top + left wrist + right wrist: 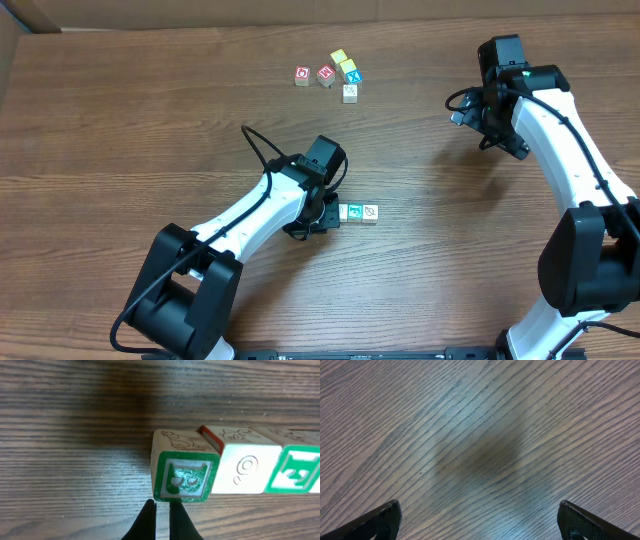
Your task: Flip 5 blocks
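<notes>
A short row of blocks lies mid-table by my left gripper (pixel 331 213). In the left wrist view the nearest one is a green-framed block (pixel 185 479). A pale block with a swirl (pixel 245 470) and another green-framed block (pixel 296 472) continue the row to its right. My left gripper (pixel 162 508) is shut with nothing between its fingers. Its tips sit at the green block's near bottom edge. From above the row shows a teal block (pixel 355 212) and a pale block (pixel 370 213). My right gripper (pixel 480 522) is open over bare wood, far from any block.
Several more blocks cluster at the far middle: two red-printed ones (pixel 302 76) (pixel 326 74), two yellow ones (pixel 339 58), a blue-lettered one (pixel 351 72) and a pale one (pixel 350 92). The right gripper (pixel 497 130) hovers at the far right.
</notes>
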`<move>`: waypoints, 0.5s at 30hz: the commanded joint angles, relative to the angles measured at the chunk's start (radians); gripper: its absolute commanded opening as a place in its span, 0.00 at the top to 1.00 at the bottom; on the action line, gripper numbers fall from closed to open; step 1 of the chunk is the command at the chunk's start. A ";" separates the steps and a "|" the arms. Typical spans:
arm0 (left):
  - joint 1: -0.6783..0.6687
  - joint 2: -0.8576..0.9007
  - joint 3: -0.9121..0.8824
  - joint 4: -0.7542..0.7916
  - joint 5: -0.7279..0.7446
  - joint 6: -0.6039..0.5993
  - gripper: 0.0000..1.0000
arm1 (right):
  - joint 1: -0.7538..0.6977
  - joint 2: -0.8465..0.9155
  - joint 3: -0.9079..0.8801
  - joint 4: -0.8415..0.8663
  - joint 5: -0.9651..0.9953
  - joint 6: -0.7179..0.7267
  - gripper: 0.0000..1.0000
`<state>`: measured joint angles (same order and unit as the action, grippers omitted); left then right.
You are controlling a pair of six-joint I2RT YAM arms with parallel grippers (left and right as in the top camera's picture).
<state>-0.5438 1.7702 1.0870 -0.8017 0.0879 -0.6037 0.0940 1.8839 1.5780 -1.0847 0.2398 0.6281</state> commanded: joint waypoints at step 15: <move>-0.006 0.002 -0.020 0.033 0.023 -0.024 0.96 | 0.002 -0.023 0.005 0.006 0.005 0.000 0.00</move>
<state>-0.5438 1.7702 1.0775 -0.7658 0.0940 -0.6083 0.0940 1.8839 1.5780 -1.0843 0.2398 0.6277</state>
